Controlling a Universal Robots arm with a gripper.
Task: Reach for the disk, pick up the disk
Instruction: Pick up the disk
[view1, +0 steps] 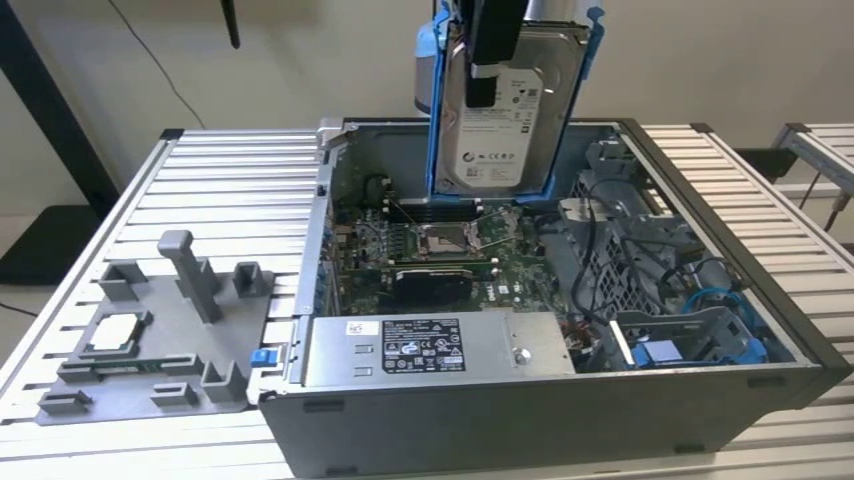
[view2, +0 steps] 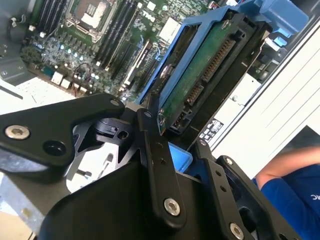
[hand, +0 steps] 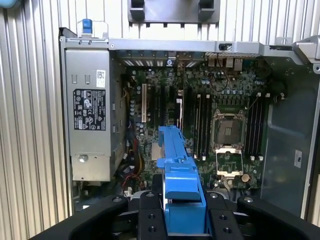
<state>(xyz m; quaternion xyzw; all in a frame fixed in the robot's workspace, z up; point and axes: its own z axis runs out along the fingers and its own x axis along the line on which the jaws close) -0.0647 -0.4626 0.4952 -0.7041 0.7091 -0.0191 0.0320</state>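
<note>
- Pincer (view1: 497, 55): black, clamped on the disk (view1: 505, 130), held upright above the open computer case (view1: 747, 385).
- Disk: flat silver-grey metal rectangle, white label, blue plastic bracket (hand: 181, 185).

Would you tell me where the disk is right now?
In the exterior view the disk hangs upright in the hand, lifted above the open computer case.
</note>
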